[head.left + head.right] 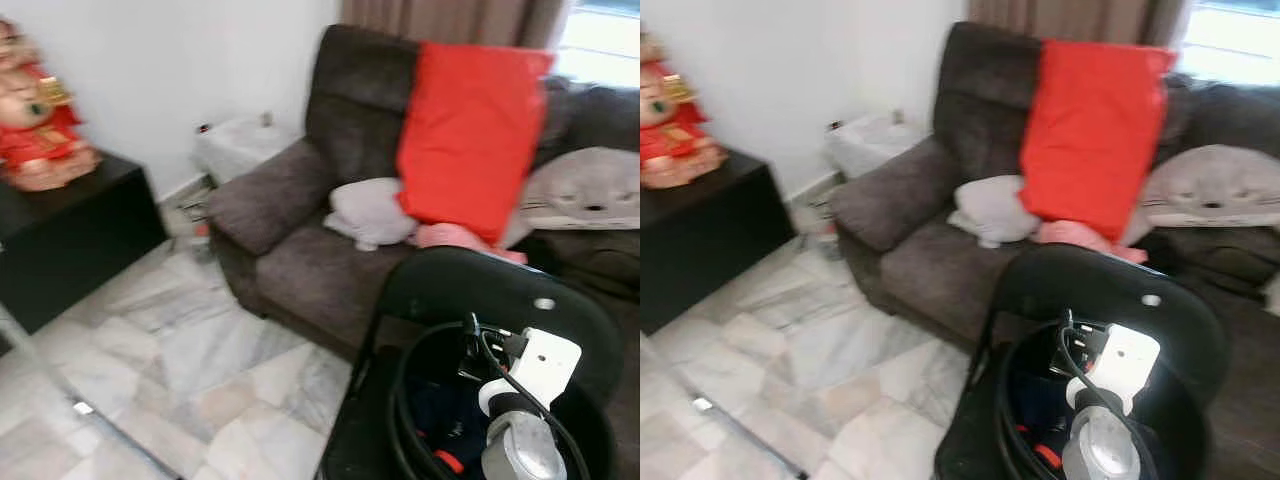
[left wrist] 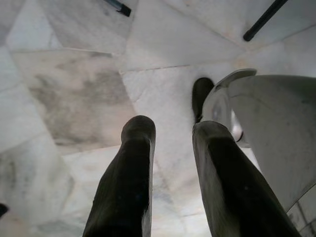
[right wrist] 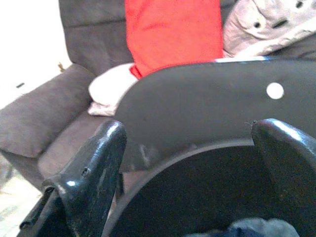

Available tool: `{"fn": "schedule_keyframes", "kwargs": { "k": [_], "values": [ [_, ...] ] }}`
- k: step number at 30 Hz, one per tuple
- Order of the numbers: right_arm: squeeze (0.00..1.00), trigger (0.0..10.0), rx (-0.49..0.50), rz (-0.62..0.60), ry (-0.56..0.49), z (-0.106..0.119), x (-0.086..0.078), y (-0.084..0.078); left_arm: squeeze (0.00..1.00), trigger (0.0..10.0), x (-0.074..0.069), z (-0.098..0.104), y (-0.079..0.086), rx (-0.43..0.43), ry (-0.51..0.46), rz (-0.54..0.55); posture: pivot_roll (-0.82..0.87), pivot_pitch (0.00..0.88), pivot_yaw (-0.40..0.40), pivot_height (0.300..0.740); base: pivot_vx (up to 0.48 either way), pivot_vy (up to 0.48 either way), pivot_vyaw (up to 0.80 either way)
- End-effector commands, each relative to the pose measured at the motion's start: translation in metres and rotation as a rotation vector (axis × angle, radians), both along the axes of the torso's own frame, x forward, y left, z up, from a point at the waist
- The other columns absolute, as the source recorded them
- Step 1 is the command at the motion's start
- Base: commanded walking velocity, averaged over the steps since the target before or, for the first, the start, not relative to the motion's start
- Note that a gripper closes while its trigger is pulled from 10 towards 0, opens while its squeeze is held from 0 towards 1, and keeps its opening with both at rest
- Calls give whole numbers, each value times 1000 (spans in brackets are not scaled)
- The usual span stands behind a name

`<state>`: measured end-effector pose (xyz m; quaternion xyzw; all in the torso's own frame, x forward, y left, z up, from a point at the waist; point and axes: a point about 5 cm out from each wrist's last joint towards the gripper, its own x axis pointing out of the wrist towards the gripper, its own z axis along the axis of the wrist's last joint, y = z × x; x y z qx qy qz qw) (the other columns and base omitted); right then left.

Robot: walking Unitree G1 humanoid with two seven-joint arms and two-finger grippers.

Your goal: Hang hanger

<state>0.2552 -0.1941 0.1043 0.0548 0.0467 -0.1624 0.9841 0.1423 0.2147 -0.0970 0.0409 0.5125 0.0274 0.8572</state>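
A sofa [image 1: 300, 250] stands at the back. A cloth [image 1: 468, 135] hangs over its backrest, a cushion [image 1: 370, 212] lies on its seat, a cabinet [image 1: 65, 235] stands to its left, and a basket [image 1: 500, 300] sits before it.

Sofa [image 1: 300, 250] — matt brown cloth; floor [image 1: 150, 370] — polished marble.

black bin [image 1: 500, 300] blocking sofa [image 1: 310, 260], open marble floor [image 1: 150, 360] left
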Motion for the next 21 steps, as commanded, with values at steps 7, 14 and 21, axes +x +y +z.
{"fn": "schedule_keyframes", "kwargs": {
  "k": [7,14,21],
  "values": [
    [0,10000,-401,99,139,0,1,-26,0,10000,4,3,6,27,6,-39,-63,0,109,740,0,0,0],
    [0,10000,-642,335,226,26,5,-62,0,10000,7,5,10,41,3,-51,-78,0,123,740,0,0,0],
    [0,10000,-1207,834,464,26,-1,-83,0,10000,9,5,8,35,4,-49,-91,0,123,740,0,0,0]
  ]
}}
